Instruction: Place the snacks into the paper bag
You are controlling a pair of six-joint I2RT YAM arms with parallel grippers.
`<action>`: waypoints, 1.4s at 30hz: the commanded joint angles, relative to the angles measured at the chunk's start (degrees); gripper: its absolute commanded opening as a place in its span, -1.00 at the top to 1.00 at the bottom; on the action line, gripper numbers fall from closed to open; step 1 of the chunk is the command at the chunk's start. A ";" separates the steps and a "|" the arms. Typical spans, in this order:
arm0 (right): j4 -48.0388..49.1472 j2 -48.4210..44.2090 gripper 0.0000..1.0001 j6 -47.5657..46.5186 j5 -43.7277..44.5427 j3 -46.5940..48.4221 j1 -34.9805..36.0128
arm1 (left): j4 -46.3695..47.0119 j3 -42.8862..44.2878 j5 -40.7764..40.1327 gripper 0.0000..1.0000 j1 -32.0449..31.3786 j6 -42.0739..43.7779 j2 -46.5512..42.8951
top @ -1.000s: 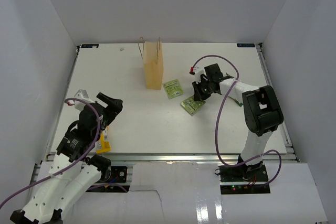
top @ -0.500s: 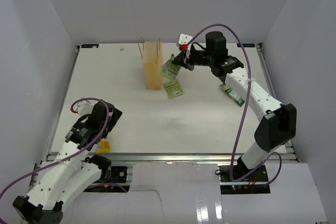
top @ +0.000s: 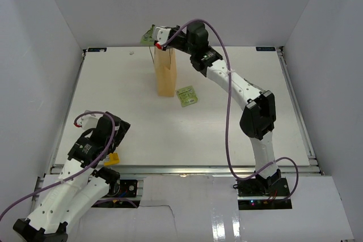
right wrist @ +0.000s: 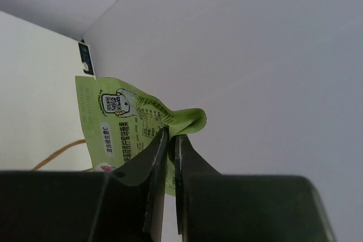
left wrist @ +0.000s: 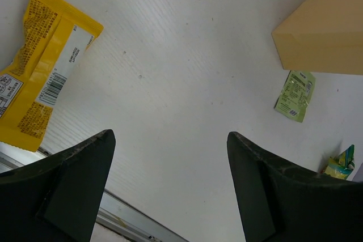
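The tan paper bag stands upright at the back middle of the table; it also shows in the left wrist view. My right gripper is shut on a light-green packet and holds it in the air above the bag's top, on its far left side. The right wrist view shows the jaws pinching that packet. A second light-green packet lies flat just right of the bag. My left gripper is open and empty, beside a yellow packet that also shows in the left wrist view.
A darker green and yellow packet lies far right in the left wrist view; in the top view my right arm hides it. White walls close in the table on three sides. The metal front rail runs along the near edge.
My right gripper has lifted a light-green packet off the table and carried it up and left to above the bag. My left arm has drawn back slightly toward the near edge.
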 commanded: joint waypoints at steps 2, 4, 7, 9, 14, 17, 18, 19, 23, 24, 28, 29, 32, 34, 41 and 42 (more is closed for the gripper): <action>8.08 1.76 0.85 -7.28 4.65 2.71 0.26 | -1.53 -0.16 0.64 -0.80 0.11 -2.37 -0.66; 8.52 1.50 0.85 -8.08 4.31 0.96 -0.09 | -1.71 -0.25 0.37 -0.80 0.11 -2.19 -0.66; 8.52 0.36 0.85 -7.38 2.73 -1.32 -0.71 | -1.79 -0.69 0.37 -0.80 0.11 -2.28 -0.92; 9.49 -1.22 0.85 -7.81 1.49 -3.52 -0.89 | -1.71 -1.04 0.37 -0.80 0.11 -2.45 -0.92; 9.58 -3.42 0.85 -9.31 0.52 -9.24 -0.89 | -1.79 -0.69 0.02 -0.80 0.11 -2.28 -0.48; 9.40 -3.95 0.80 -10.53 0.87 -10.99 -0.89 | -2.32 -0.43 -0.33 -0.80 0.11 -2.63 -0.31; 9.14 -4.21 0.78 -10.80 0.96 -11.44 -1.06 | -2.58 -0.34 -0.33 -0.80 0.11 -3.24 -0.05; 9.14 -4.30 0.74 -10.98 0.96 -11.79 -1.06 | -2.93 -0.34 -0.33 -0.80 0.11 -3.68 0.04; 8.96 -4.92 0.10 -11.24 0.53 -12.85 -1.24 | -3.29 -0.34 -0.07 -0.80 0.11 -4.82 0.66; 8.96 -5.01 0.07 -11.24 0.52 -13.02 -1.41 | -3.38 -0.34 -0.15 -0.80 0.11 -5.00 0.83; 8.87 -5.45 0.00 -10.98 0.26 -13.29 -1.50 | -3.20 -0.51 0.28 -0.81 0.11 -5.62 1.36; 8.96 -5.62 -0.02 -10.98 0.17 -13.37 -1.50 | -3.29 -0.51 0.37 -0.81 0.20 -5.88 1.36; 9.05 -6.85 -0.06 -10.10 -0.09 -13.90 -1.50 | -3.29 -0.34 0.46 -0.81 0.11 -6.32 1.63; 8.53 -8.60 -0.08 -7.65 -0.96 -13.64 -1.59 | -3.38 -0.16 0.46 -0.80 0.11 -6.58 1.98; -13.49 -18.35 -0.53 6.76 -5.71 -13.97 -3.08 | -5.30 2.12 -1.37 -0.79 0.11 -12.29 12.33; -14.58 -22.28 -0.55 8.26 -6.24 -16.51 -3.69 | -6.62 3.51 -2.17 -0.79 0.11 -13.86 16.70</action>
